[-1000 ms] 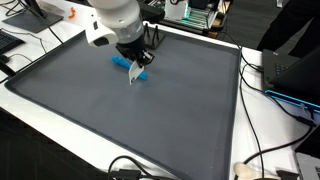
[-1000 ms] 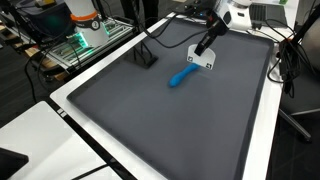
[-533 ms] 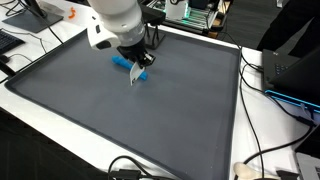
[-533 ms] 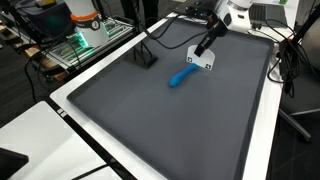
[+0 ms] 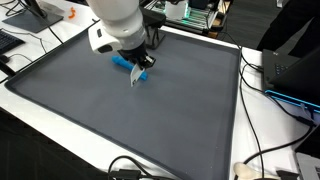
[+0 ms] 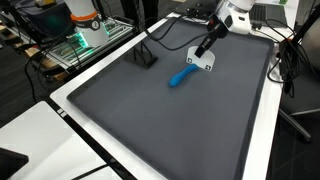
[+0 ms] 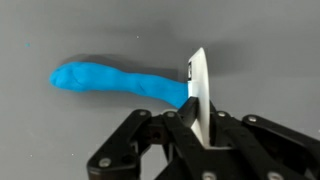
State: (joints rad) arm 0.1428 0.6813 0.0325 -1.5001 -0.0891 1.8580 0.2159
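Wrist view, from the left: the blue roll lies flat on the grey mat, and its right end runs in behind a thin white card. Whether the card's edge presses into the roll or only stands against it is hard to tell from here. The card's lower part disappears into the gripper, whose jaws are pinched tight on it and hold it upright on edge.

In an exterior view the arm and its gripper cover the middle of the roll. A long blue piece shows on the left and a short end on the right, with the card poking out below.

In an exterior view the arm is cut off by the top edge. Its wrist slants down from the upper right, and the card sits at the roll's right end, towards the mat's far side.
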